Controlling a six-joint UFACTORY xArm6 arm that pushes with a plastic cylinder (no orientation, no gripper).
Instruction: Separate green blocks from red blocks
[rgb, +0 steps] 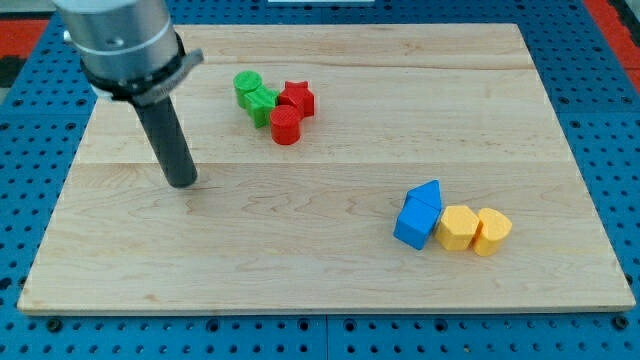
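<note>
The 2 green plastic blocks sit near the view's top, left of centre on the board: a green cylinder-like block (247, 86) and, touching it on the view's right and slightly lower, a green star-shaped block (264, 104). Pressed against them from the right are the 2 red plastic blocks, a red star-shaped block (297, 98) and a red cylinder (285, 126) just below it. All 4 form 1 tight cluster with no gap showing between green and red.

My tip (182, 184) rests on the board well to the view's left of this cluster and lower down, touching no block. The arm carries no gripper, only the straight dark matte rod, so nothing is held or clasped.

The risk, as I judge it, lies in that tight contact. A push into the green side from the left would drive green into red and move the whole cluster together. The rounded cylinders may roll or spin off the rod, and the star points could catch on each other and drag a neighbour along.

The blocks look smooth and slightly glossy; the pale wooden board (330, 270) shows straight grain and plank seams. Far off at lower right lie 2 blue blocks (418, 218) and 2 yellow blocks (474, 229), touching in a row.
</note>
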